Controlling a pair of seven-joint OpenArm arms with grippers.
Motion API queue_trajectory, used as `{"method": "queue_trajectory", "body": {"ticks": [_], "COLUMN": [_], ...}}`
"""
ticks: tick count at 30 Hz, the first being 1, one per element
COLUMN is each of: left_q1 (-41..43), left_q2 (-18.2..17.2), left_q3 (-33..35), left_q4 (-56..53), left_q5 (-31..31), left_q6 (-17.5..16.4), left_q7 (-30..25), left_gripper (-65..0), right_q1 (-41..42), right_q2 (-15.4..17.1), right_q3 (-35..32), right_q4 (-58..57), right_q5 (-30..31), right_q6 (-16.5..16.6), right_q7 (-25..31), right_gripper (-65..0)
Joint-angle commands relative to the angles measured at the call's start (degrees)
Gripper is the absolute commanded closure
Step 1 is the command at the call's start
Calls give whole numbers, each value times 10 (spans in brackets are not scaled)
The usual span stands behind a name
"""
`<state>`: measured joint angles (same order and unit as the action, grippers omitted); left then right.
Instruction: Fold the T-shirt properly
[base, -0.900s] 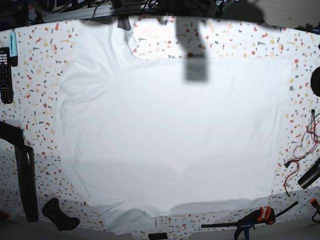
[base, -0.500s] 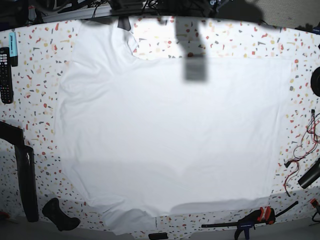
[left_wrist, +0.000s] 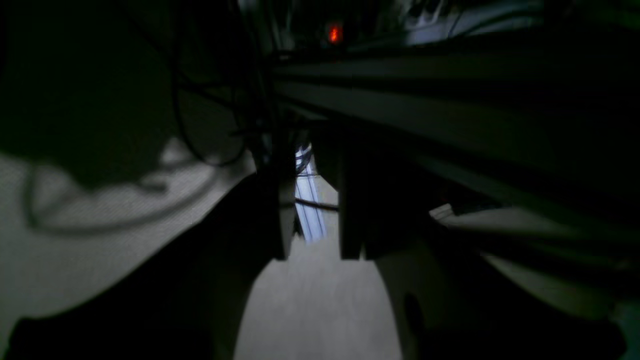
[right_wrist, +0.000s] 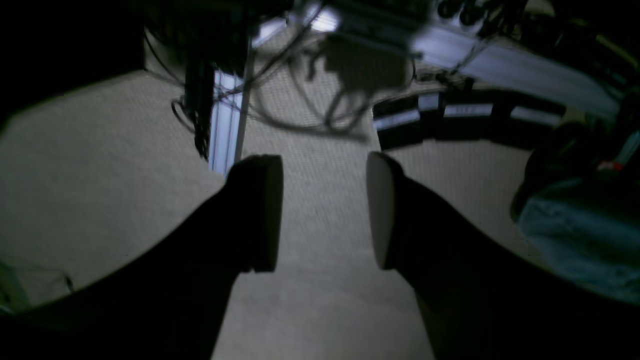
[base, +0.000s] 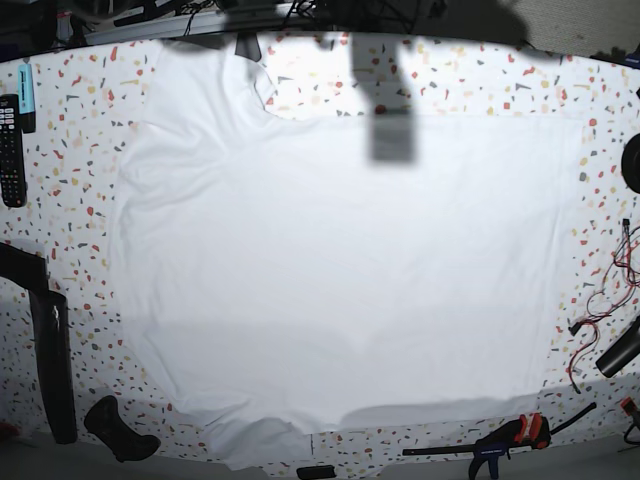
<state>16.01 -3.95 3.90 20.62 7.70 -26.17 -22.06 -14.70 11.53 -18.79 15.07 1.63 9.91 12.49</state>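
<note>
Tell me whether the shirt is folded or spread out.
Spread out. The T-shirt lies flat and open across the table, one sleeve at the upper left, no fold made yet.

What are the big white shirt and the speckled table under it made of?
The shirt looks like soft matte cloth, probably cotton knit: it wrinkles and drapes. The table looks hard and smooth, white with coloured chips like terrazzo, though it could be a printed laminate.

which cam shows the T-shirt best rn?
Base view. The T-shirt lies spread flat on the speckled table, nearly whole in frame. Both wrist views are dark and show none of it: just the mostly shut left gripper and part-open right gripper, with the floor and rig behind.
</note>
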Motion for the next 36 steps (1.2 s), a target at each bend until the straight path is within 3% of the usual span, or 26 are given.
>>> {"method": "queue_trajectory", "body": {"ticks": [1,4,8,16,22,25,29,32,36], "left_q1": [13,40,74,172,257,297,347,382,423], "left_q2": [-10,-25,-43,-77,-97,-106,-114,-113,-112], "left_q3": [1,1,0,-1,-1,-1,-2,-7,-31], "left_q4": [1,1,13,143,266,326,396,438,485], "left_q5": [-2,-2,-16,-35,-35,-35,-35,-36,-37], "left_q6": [-7,-6,-5,-7,-7,-7,-2,21,28], "left_q7": [-33,-92,-122,-118,-116,-87,-74,-73,-74], "left_gripper": [-150,-150,-150,-150,-150,-150,-150,-150,-150], "right_q1": [-11,-35,-74,-190,-285,-324,-378,-419,-475], "right_q2": [8,16,25,64,84,96,118,132,136], "right_q3": [0,0,0,0,1,1,1,1,30], "right_q4": [1,1,4,93,196,250,323,383,468], "right_q5": [0,0,1,22,23,26,74,112,112], "right_q6": [1,1,1,1,1,-1,-11,-28,-55], "right_q7": [4,6,13,118,118,118,119,120,120], "right_gripper": [-278,-278,-278,-278,-278,-278,-278,-278,-278]}}
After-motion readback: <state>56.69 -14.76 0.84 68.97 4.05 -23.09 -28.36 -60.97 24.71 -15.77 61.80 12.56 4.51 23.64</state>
